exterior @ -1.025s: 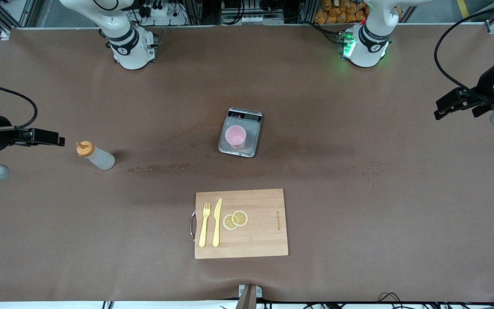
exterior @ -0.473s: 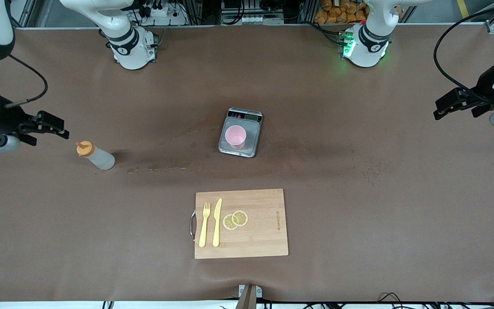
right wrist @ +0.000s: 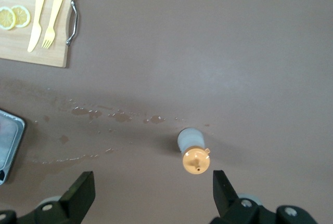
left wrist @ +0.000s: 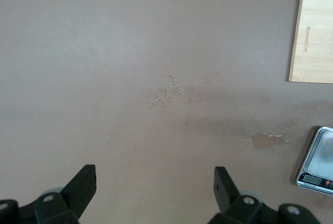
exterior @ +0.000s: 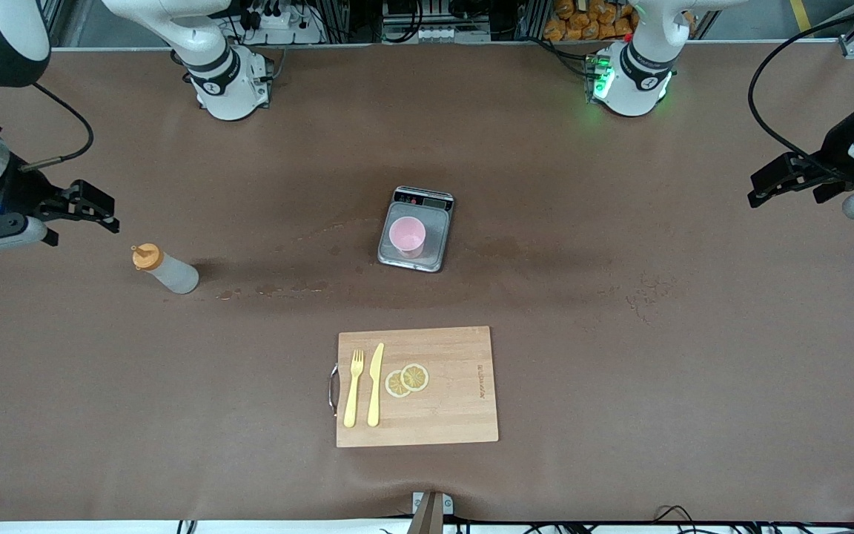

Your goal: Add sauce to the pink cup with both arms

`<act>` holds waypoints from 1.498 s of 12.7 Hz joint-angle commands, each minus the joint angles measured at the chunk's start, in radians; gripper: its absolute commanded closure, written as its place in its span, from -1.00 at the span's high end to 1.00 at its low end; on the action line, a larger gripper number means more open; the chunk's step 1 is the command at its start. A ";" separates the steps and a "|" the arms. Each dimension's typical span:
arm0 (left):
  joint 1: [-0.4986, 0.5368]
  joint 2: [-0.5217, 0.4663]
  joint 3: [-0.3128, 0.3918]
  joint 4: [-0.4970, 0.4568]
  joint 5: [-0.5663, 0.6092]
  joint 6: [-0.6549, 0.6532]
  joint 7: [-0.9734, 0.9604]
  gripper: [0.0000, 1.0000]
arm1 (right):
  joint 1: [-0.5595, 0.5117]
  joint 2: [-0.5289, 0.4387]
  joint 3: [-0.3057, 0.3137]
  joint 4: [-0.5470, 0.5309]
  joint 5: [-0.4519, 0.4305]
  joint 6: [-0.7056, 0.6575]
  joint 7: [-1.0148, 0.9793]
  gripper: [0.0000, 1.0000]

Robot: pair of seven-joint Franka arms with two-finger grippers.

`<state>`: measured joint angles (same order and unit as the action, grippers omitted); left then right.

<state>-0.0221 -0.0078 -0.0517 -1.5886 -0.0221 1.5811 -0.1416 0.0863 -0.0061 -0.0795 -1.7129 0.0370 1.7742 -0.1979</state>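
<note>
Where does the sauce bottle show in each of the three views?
Front view: sauce bottle stands upright toward the right arm's end of the table.
Right wrist view: bottle seen from above, orange cap up.
Left wrist view: not in it.
Shared landmark: the cutting board appears in all three.

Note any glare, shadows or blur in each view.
Front view: even light, the sauce bottle casts a soft shadow, green glow at the left arm's base. Left wrist view: wet marks glint on the table. Right wrist view: sharp, slight sheen.
</note>
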 commanded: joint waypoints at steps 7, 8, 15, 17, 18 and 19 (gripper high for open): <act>0.010 -0.018 -0.004 0.001 -0.007 -0.003 0.017 1.00 | -0.022 0.113 -0.006 0.217 -0.012 -0.101 0.000 1.00; 0.007 -0.018 -0.004 0.007 -0.004 -0.004 0.016 1.00 | -0.020 0.110 -0.005 0.217 -0.012 -0.101 0.000 1.00; 0.007 -0.009 -0.002 0.027 0.002 -0.006 0.016 1.00 | -0.025 0.104 -0.006 0.256 -0.054 -0.099 0.000 1.00; 0.010 -0.008 -0.002 0.027 0.001 -0.007 0.017 1.00 | -0.028 0.103 -0.006 0.259 -0.052 -0.096 -0.001 1.00; 0.008 -0.006 -0.002 0.029 0.001 -0.007 0.016 1.00 | -0.036 0.103 -0.003 0.263 -0.048 -0.091 0.003 1.00; 0.008 -0.006 -0.002 0.030 0.001 -0.006 0.016 1.00 | -0.048 0.100 0.003 0.260 -0.043 -0.091 0.003 1.00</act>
<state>-0.0211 -0.0130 -0.0501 -1.5723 -0.0221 1.5857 -0.1416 0.0621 0.0952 -0.0904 -1.4701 0.0051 1.6924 -0.1977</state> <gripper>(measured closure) 0.000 0.000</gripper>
